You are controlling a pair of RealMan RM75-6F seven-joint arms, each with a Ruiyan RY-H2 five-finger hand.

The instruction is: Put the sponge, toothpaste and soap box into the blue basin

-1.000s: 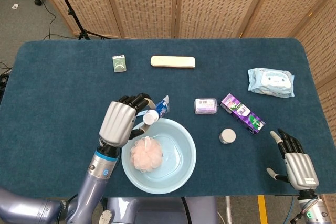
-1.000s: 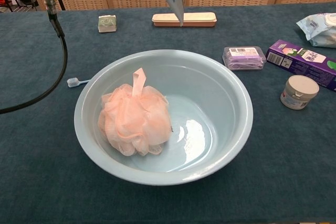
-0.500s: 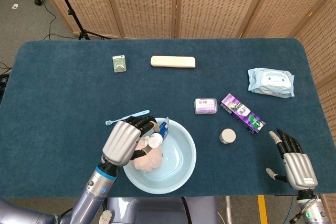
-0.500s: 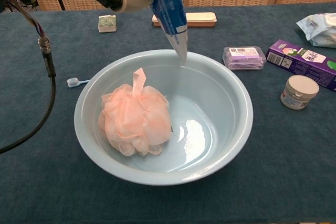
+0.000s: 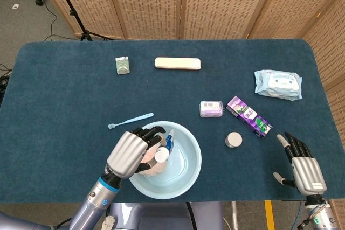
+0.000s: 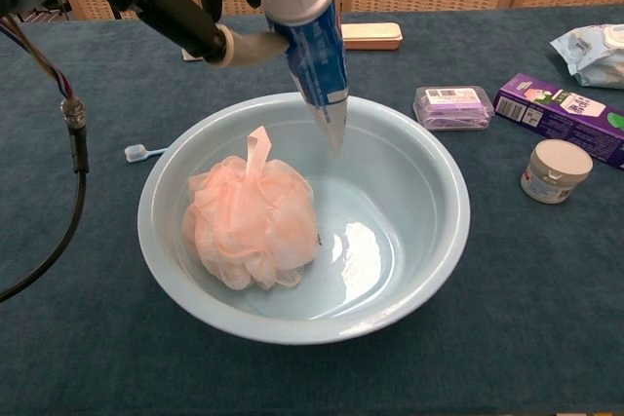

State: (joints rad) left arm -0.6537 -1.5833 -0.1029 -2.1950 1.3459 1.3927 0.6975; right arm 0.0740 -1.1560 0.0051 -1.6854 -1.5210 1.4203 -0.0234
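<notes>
Left hand [image 5: 128, 153] has carried the toothpaste [image 6: 310, 41] from beside the rim to over the blue basin [image 6: 419, 158]; fingers pinch the tube, cap up, tail dipping inside; release looks due. Sponge [image 6: 249, 221] already in. Soap box [image 5: 211, 108] remains on counter [image 5: 64, 100]; right hand [image 5: 303, 168] idle, fingers spread.

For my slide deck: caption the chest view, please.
Left hand holds toothpaste over the blue basin containing a pink sponge.
</notes>
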